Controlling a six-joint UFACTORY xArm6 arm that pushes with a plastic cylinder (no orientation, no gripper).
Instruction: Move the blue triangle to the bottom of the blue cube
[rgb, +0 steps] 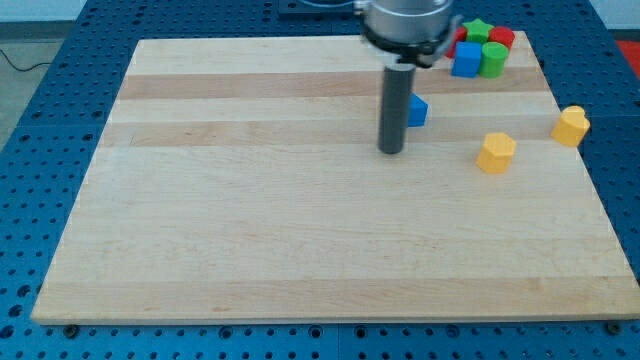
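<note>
The blue triangle (417, 111) lies on the wooden board, partly hidden behind my rod. My tip (391, 152) rests on the board just below and to the left of the triangle, close to it. The blue cube (466, 60) sits near the view's top right, in a tight cluster with other blocks, up and to the right of the triangle.
Next to the blue cube are a green cylinder (493, 58), a green star (478, 30) and red blocks (501, 38). A yellow hexagon-like block (495, 152) and a yellow heart-like block (571, 126) lie at the right. The board's right edge (590, 180) is near.
</note>
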